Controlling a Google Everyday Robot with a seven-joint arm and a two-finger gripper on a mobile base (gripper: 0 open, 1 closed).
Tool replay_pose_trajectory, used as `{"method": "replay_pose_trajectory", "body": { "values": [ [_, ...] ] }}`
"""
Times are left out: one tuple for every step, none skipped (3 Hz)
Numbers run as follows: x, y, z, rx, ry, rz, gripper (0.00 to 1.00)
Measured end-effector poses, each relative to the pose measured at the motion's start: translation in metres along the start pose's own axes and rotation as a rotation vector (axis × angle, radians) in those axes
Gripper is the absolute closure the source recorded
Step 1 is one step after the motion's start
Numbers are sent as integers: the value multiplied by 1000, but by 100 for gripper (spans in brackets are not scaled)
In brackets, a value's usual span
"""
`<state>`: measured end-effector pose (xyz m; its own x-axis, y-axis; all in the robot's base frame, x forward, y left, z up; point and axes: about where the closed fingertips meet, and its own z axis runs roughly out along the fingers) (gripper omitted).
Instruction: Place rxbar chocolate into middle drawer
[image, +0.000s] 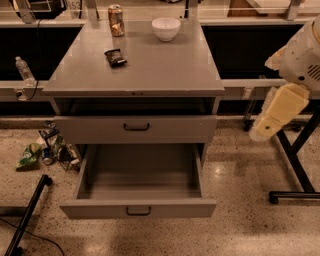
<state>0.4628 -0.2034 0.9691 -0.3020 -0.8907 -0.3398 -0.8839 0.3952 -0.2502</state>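
Rxbar chocolate: one black-wrapped bar, lying flat on the cabinet top, left of centre and just in front of the can.
Long axis: slanted, from back-left to front-right as seen from the camera.
Gripper: hangs off the cabinet's right side, higher than the cabinet top; it is open; it holds nothing visible.
Key relation: the bar lies well apart from the gripper, across the top toward the left of the view and farther back, so the reach probably has to go left over the cabinet top first.
Middle drawer: pulled open below the upper one, nothing visible inside, in front of and below the bar.
Counts: one bar, one orange can, one white bowl, two drawer fronts, one arm.
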Motion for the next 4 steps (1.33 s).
{"method": "replay_pose_trajectory", "body": {
  "values": [
    [-17,-13,36,-6,-152,160,0],
    [-47,-43,67,22,-309,283,0],
    [-90,-61,93,52,-436,326,0],
    [-130,-78,120,106,-531,337,0]
  ]
}}
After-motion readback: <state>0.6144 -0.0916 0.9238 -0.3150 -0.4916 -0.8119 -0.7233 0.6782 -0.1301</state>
